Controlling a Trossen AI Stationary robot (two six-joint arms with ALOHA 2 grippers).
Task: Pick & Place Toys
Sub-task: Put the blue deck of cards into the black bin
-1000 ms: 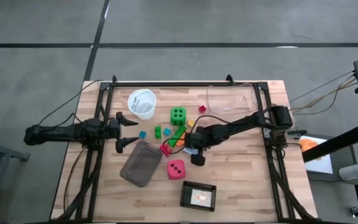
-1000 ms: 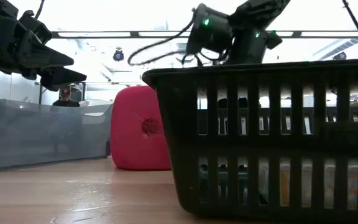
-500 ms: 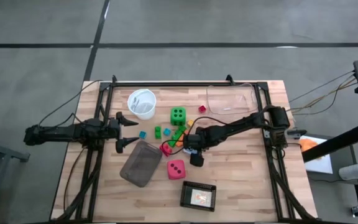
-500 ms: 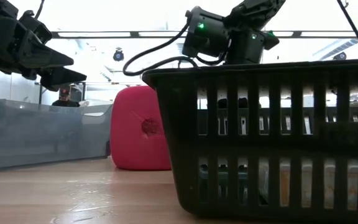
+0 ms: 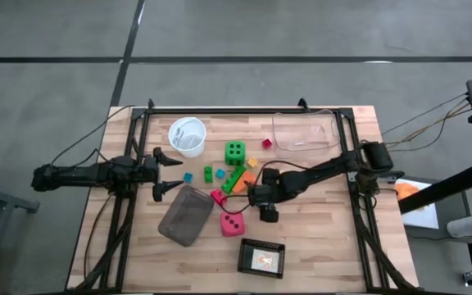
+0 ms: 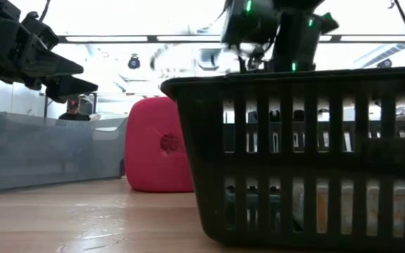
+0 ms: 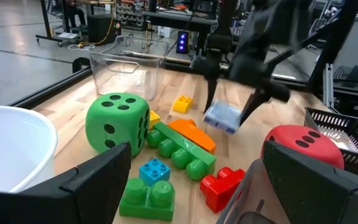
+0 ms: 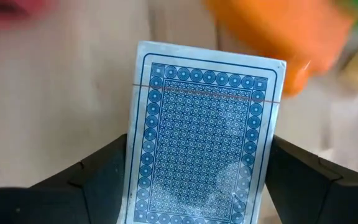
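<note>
The toys lie mid-table: a green die [image 5: 234, 152], a pink-red die [image 5: 232, 222], green bricks [image 5: 233, 179], a red brick [image 5: 218, 197], an orange brick [image 7: 191, 134], a yellow brick [image 7: 182, 103] and a blue brick [image 5: 188, 177]. My right gripper [image 7: 227, 115] hangs beside them, just beyond the orange brick, shut on a blue-patterned pack of playing cards [image 8: 204, 124]. My left gripper [image 5: 164, 172] waits open at the table's left, pointing at the toys. My right gripper pinches the card pack by its two long sides [image 8: 134, 180] between its two fingers. The fingers [image 7: 209, 99] come from above, pointing steeply down. The pack [image 7: 221, 117] hangs lifted clear of the table, slightly tilted, beside the bricks.
A grey tray [image 5: 185, 215] lies beside the pink-red die. A black slatted basket [image 5: 261, 257] stands at the near edge, a white cup [image 5: 187, 136] at the far left, a clear plastic box [image 5: 304, 131] at the far right.
My right gripper has risen and shifted a little toward the table's right and near edges, rolling slightly as it went.
</note>
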